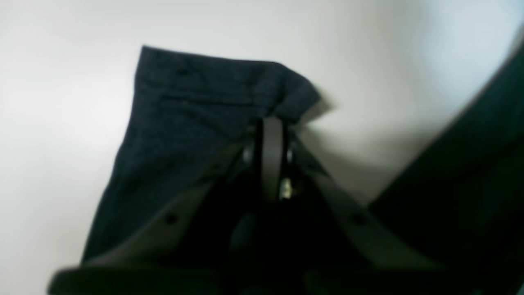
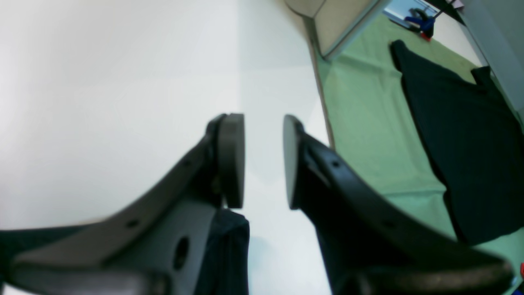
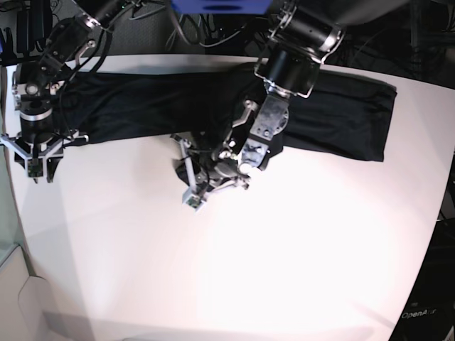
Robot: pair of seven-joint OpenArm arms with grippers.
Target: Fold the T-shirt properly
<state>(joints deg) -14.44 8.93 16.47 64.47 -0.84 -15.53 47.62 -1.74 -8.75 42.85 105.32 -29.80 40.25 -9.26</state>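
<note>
The black T-shirt (image 3: 142,106) lies stretched along the far side of the white table (image 3: 284,249), reaching to the right end (image 3: 355,121). My left gripper (image 3: 190,193) sits at the shirt's near edge, left of centre. In the left wrist view the left gripper (image 1: 272,123) is shut on a hemmed flap of the T-shirt (image 1: 192,106), which hangs a little above the table. My right gripper (image 3: 34,167) hovers at the left end of the garment. Its fingers (image 2: 231,159) stand apart with only the table between them, and a strip of the T-shirt (image 2: 227,250) shows beneath it.
The table's left edge (image 2: 323,106) runs close to the right gripper. Beyond it, a dark cloth (image 2: 462,143) lies on a green mat (image 2: 368,123) lower down. Cables and arm bases (image 3: 213,21) crowd the far edge behind the shirt.
</note>
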